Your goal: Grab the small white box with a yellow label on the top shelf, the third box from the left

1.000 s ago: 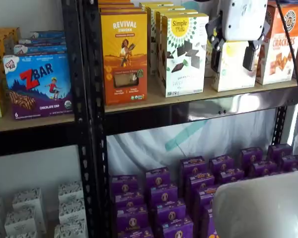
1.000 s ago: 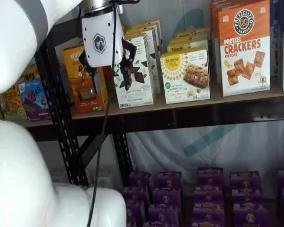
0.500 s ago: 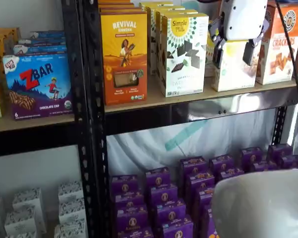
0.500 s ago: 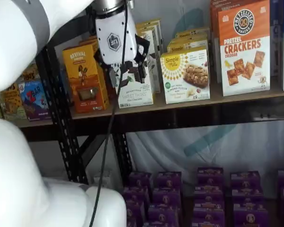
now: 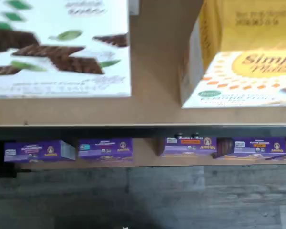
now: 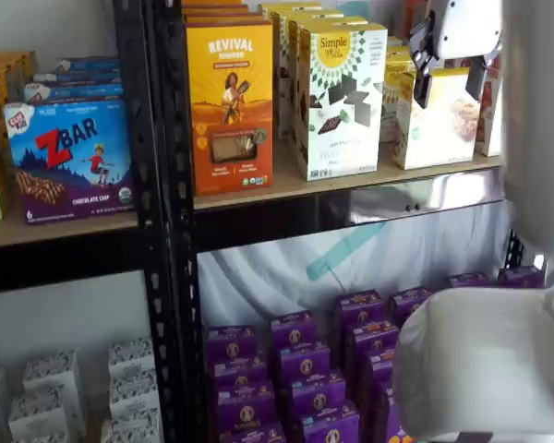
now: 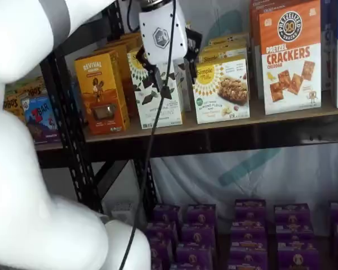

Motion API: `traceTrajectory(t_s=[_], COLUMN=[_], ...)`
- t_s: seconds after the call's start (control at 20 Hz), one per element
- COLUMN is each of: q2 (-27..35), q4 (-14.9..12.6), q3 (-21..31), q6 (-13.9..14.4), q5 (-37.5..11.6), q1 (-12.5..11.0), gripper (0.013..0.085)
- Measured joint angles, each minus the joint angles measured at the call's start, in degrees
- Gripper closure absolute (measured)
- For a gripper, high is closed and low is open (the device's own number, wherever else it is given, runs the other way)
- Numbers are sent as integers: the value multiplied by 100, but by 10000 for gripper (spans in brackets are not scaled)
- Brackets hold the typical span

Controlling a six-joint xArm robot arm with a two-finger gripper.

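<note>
The small white box [image 6: 440,125] with its yellow sunburst logo stands on the top shelf [image 6: 351,181], to the right of a taller white box [image 6: 340,101] with dark chocolate shapes. It also shows in a shelf view [image 7: 222,90] and, with its yellow side panel, in the wrist view [image 5: 243,71]. My gripper [image 6: 450,90] hangs in front of the shelf to the left of the small white box, open, with nothing held. In a shelf view the gripper [image 7: 174,67] sits before the gap between the two white boxes.
An orange box [image 6: 229,106] stands at the shelf's left end and a pretzel crackers box [image 7: 290,59] right of the small white box. Black rack posts [image 6: 162,221] divide the bays. Purple boxes [image 7: 248,225] fill the level below. The white arm [image 7: 39,140] covers the left foreground.
The gripper has moved to the right along the top shelf, from before the tall chocolate box towards the small white box. Its fingers stay open.
</note>
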Motion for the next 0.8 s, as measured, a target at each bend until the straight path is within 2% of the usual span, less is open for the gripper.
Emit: traceTrajectory(t_s=[0.25,0.55,0.8], q2=[418,707,898], q4=[109,338,398], q3=[-262,-467,-613], q6=[-359,-604,-691], q5=[-185,-220,-234], q1=[-366,-621,-702], gripper=[130,130,130])
